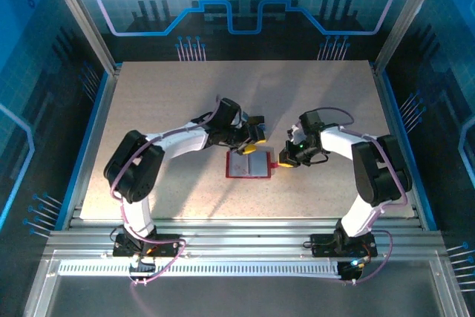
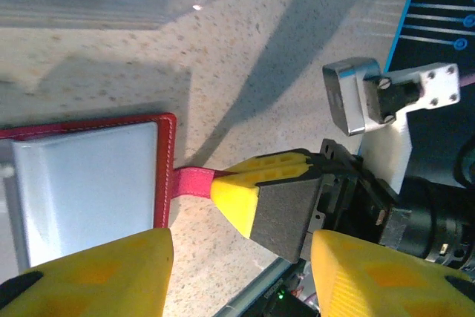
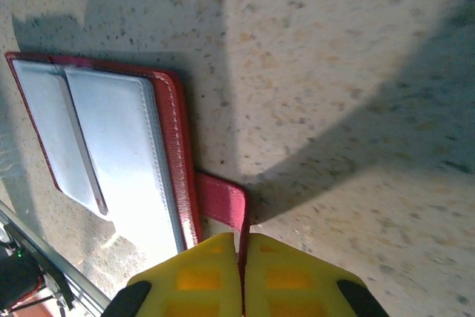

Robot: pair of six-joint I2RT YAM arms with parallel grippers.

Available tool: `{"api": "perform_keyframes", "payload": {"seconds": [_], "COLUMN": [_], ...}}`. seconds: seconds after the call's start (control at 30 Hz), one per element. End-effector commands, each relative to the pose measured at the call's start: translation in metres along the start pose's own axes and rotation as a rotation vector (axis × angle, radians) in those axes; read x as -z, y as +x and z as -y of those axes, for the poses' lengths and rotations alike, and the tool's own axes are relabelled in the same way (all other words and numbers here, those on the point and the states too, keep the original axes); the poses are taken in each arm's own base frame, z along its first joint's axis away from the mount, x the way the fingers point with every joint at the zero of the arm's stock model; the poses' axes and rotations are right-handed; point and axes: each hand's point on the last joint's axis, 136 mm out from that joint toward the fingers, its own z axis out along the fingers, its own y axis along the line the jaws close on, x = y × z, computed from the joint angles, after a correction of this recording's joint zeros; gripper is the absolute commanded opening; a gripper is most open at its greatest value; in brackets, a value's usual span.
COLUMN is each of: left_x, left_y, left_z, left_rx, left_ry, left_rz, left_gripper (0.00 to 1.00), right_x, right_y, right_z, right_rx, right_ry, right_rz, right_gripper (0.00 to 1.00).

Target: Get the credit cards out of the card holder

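Both arms are bent at the elbow & leaned in over the counter (image 1: 185,94). The card holder (image 1: 249,163) is laid open & flat in the middle. Its red strap tab (image 3: 221,202) is pinched tight by the right claw (image 3: 241,249). Just past the holder's far edge, the left claw (image 1: 253,139) is held spread.

The free end of the strap tab (image 3: 221,200) disappears between my right fingers (image 3: 193,280), pinched tight on it, and those fingers are cropped by the bottom edge of the right wrist view. The card holder (image 3: 111,146), just past my right fingertips, has its nearest corner tucked behind one finger. Glare whitens its grey pockets (image 3: 44,120), so I cannot tell what they hold. Beside my left fingers (image 2: 96,276), themselves cut off low, the holder runs out of frame. From above, my left gripper (image 1: 251,143) overlaps the holder's far edge, and anything inside is too small to read
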Motion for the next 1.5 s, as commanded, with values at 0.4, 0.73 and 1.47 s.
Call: {"api": "perform_keyframes", "payload": {"seconds": [0.4, 0.73, 1.47], "left_x": [0.036, 0.039, 0.053], "left_y": [-0.006, -0.009, 0.006], "left_z": [-0.067, -0.087, -0.122], "left_rx": [0.076, 0.104, 0.122], "left_ry": [-0.075, -0.123, -0.216], "left_rz": [0.059, 0.061, 0.077], "left_gripper": [0.52, 0.48, 0.42], "right_x": [-0.016, 0.0, -0.012], "right_y": [-0.007, -0.009, -0.008], "right_z": [-0.02, -0.025, -0.104], "right_rx": [0.034, 0.059, 0.194], "right_ry": [0.004, 0.04, -0.043], "right_rz": [-0.032, -0.022, -0.049], "right_gripper": [0.09, 0.18, 0.25]}}
